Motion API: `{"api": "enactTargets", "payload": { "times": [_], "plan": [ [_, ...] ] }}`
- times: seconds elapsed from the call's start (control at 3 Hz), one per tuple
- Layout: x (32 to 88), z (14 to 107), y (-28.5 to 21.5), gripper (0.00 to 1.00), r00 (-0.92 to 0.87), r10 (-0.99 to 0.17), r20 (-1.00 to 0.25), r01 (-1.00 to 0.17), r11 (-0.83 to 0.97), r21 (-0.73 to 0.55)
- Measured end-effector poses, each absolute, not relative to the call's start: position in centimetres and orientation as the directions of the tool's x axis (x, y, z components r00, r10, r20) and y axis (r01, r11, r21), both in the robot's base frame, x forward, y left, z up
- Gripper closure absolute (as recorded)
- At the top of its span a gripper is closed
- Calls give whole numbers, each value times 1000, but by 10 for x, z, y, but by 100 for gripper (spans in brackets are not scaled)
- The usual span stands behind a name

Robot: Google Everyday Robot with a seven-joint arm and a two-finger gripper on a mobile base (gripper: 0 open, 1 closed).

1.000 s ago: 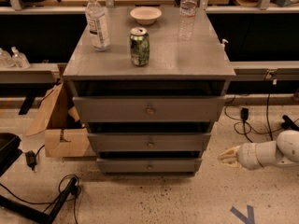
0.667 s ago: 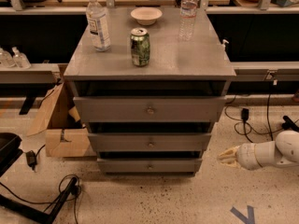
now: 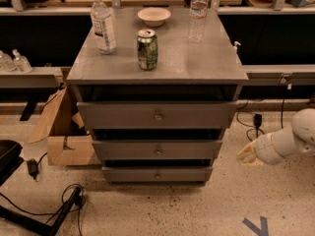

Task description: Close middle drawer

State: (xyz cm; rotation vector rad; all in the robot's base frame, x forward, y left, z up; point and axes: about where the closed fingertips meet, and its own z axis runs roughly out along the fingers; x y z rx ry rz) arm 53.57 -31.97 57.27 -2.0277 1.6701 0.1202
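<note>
Nearest me, the gripper [image 3: 247,154] has barely drifted, hanging low just right of the cabinet [image 3: 197,63] and apart from it, shut, so beyond it the middle drawer [image 3: 128,150] sits pulled out, my closing push not begun.

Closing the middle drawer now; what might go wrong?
The end effector sits right of the cabinet, beside the middle drawer; swinging in, it may clip the drawer's corner. The top drawer and bottom drawer look alike, so it may push the wrong front. A hard shove may topple the can.
</note>
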Motion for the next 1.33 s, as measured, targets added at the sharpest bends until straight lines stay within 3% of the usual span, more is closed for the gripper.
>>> {"api": "enactTargets", "payload": {
  "times": [0.33,1.33],
  "plan": [
    [522,655,-341,100,331,-917,-221,-917,-258,-303],
    [456,783,-366,100,402,-912,-85,-873,-354,-335]
  ]
}}
